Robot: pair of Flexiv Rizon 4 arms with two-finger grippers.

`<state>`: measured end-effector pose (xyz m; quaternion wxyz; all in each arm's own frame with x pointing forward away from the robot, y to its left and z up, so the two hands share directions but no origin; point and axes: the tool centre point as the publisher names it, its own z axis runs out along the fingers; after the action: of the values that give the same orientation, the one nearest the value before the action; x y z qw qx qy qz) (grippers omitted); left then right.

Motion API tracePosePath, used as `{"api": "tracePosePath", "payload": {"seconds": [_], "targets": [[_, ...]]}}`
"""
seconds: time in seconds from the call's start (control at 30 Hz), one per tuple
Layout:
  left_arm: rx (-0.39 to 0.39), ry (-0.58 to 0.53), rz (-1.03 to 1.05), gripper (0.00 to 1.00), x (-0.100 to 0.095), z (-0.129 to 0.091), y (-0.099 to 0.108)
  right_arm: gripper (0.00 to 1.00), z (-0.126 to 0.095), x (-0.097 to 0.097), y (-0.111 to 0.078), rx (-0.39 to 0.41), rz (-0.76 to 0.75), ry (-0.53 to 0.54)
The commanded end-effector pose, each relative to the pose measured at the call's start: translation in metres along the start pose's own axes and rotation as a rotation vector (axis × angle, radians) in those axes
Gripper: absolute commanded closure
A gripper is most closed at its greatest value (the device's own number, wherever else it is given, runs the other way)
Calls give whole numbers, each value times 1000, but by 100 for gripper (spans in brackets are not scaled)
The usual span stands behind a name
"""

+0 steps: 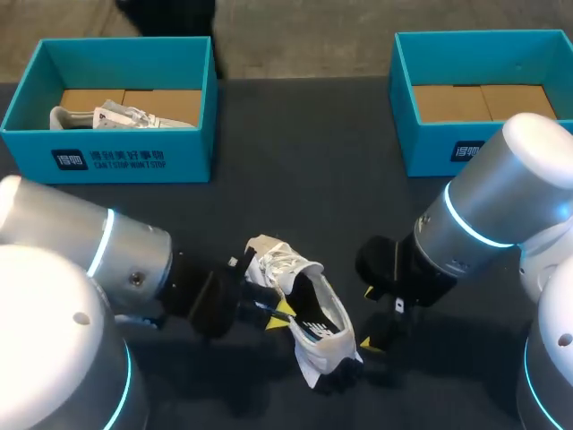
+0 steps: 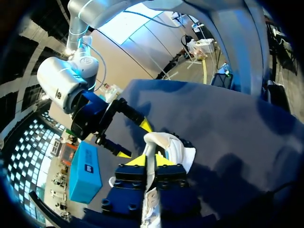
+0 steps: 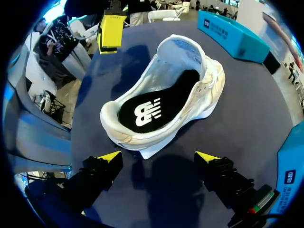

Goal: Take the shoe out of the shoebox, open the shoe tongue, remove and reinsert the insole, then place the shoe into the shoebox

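A white shoe [image 1: 300,309] lies on the dark table near the front middle, tongue end away from me and raised. Its black insole [image 3: 152,111] with a white logo sits inside. My left gripper [image 1: 283,311] is at the shoe's left side. In the left wrist view its yellow tips stand close together with a thin white part of the shoe [image 2: 168,145] pinched between them. My right gripper [image 3: 158,156] is open just off the heel, touching nothing, and shows in the head view [image 1: 368,316] to the shoe's right.
A teal shoebox [image 1: 107,157] at the back left holds a second white shoe [image 1: 125,116]. Another teal shoebox [image 1: 430,134] at the back right shows only its cardboard floor. Bare tabletop lies between the two boxes.
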<state>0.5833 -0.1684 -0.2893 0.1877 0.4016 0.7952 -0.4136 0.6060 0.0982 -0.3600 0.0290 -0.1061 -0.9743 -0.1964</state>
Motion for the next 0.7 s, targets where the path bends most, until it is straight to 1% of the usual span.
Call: {"api": "tracePosePath", "payload": {"seconds": [0.03, 0.1, 0.2, 0.27, 0.3, 0.37, 0.4, 0.47, 0.5, 0.53, 0.57, 0.7], "targets": [[-17, 125, 6, 100, -3, -8, -2, 0, -27, 1, -17, -1, -31, 17], [-16, 162, 10, 100, -3, -10, -3, 0, -37, 0, -23, 12, -51, 26], [-37, 192, 20, 100, -4, -11, -3, 0, -52, -4, -35, 31, -74, 31], [-52, 217, 25, 100, -6, -12, -3, 0, -61, -5, -43, 24, -102, 23], [-57, 226, 24, 100, -7, -12, -2, 0, -64, -6, -47, 49, -94, 20], [-71, 244, 23, 100, -10, -12, -1, 0, -71, -8, -55, 38, -113, 19], [-69, 252, 15, 100, -11, -12, -1, 0, -73, -8, -60, 56, -99, 15], [-93, 281, 21, 100, -14, -11, -1, 0, -77, -11, -69, 43, -123, 23], [-114, 281, 19, 100, -15, -10, 0, 0, -79, -13, -74, 38, -134, 28], [-150, 261, 27, 100, -19, -9, 2, 0, -82, -15, -78, 29, -170, 29], [-150, 261, 27, 100, -19, -9, 2, 0, -84, -17, -82, 10, -211, 33], [-150, 261, 27, 100, -19, -9, 2, 0, -84, -17, -82, 10, -211, 33]]}}
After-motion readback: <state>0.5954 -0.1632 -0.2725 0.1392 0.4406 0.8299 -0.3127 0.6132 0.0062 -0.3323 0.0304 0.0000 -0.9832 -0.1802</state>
